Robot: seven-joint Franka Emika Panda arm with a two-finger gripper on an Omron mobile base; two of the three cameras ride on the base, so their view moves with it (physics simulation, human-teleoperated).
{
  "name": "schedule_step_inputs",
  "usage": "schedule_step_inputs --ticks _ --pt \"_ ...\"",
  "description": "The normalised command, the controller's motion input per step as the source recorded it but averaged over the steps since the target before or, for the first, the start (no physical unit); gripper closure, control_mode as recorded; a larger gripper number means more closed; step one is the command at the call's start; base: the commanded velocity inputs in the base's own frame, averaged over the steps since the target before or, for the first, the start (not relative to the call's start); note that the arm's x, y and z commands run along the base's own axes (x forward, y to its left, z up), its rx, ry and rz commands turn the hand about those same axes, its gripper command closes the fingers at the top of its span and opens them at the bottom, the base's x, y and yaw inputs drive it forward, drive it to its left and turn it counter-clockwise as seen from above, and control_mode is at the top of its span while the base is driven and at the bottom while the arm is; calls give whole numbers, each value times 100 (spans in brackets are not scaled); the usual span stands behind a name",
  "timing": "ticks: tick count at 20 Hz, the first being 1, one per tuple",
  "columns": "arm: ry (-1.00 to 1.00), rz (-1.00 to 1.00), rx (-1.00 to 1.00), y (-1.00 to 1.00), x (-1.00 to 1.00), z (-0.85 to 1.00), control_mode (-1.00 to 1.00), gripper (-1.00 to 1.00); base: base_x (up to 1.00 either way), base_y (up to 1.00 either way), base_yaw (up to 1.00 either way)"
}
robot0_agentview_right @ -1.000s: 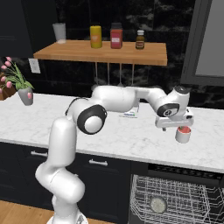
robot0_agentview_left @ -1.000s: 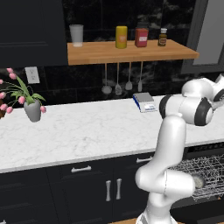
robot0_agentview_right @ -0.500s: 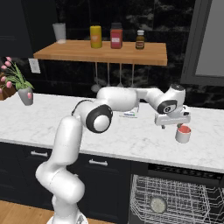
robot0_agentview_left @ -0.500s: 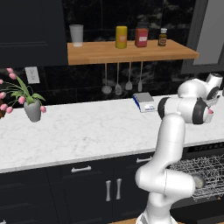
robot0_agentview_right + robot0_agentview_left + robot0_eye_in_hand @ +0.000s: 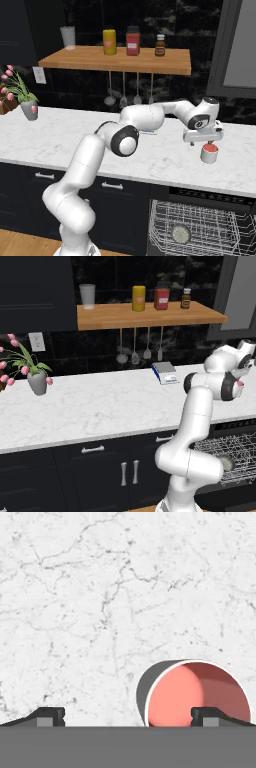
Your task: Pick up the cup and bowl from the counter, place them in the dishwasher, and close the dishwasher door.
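Early stage. Small grey cup with red inside (image 5: 209,153) upright on white marble-look counter (image 5: 165,161), not yet grasped. Gripper (image 5: 202,142) spread wide just above, apparently off-centre. Dishwasher wire rack (image 5: 210,231) exposed; round item inside, possibly bowl. Door closing remains.

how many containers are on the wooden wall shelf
4 on the wooden wall shelf, left to right: pale translucent cup, yellow canister, red canister, small brown bottle. None looks hidden.
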Motion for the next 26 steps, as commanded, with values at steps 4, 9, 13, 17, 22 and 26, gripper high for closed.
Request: schedule_step_inputs --ticks 4,9,13,17,22,26 --pt "0 -1 0 -7 -18 -21 -100 -100 0 0 0" --pt "0 -6 0 0 -69 -33 -100 -100 0 0 0" --pt "0 -12 0 12 -31 -41 -100 -100 0 0 0" --pt "-6 -1 4 16 24 -9 -100 -100 0 0 0" --pt "-14 4 2 0 -27 66 -100 -100 0 0 0" --pt "-5 13 0 2 -11 35 -100 -100 0 0 0"
